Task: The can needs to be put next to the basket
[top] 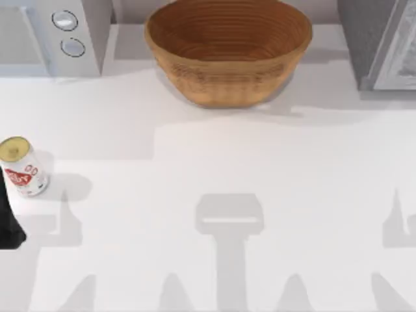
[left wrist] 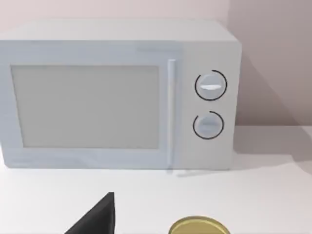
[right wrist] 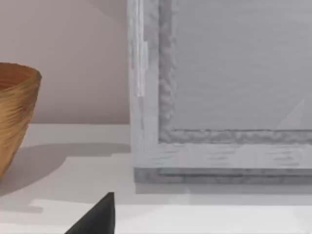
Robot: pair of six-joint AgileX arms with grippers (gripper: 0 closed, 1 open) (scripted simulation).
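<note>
One small white cylindrical can [top: 23, 167], red-labelled, gold-topped, far left on white surface [top: 214, 162]; one large woven orange-brown wicker basket [top: 227, 52], rim cropped; left end effector [top: 8, 224] edge-cut, finger spacing undeterminable.

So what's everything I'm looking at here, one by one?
can: one, white with a red label and gold top, upright near the table's left edge.
basket: one, orange-brown wicker, back centre of the table.
microwave: one, pale grey with two round dials, back left.
grey cabinet: one, back right, beside the basket.
table: one, white.
left gripper: black, at the left edge just in front of the can.
right gripper: a black fingertip, in the right wrist view.
</note>
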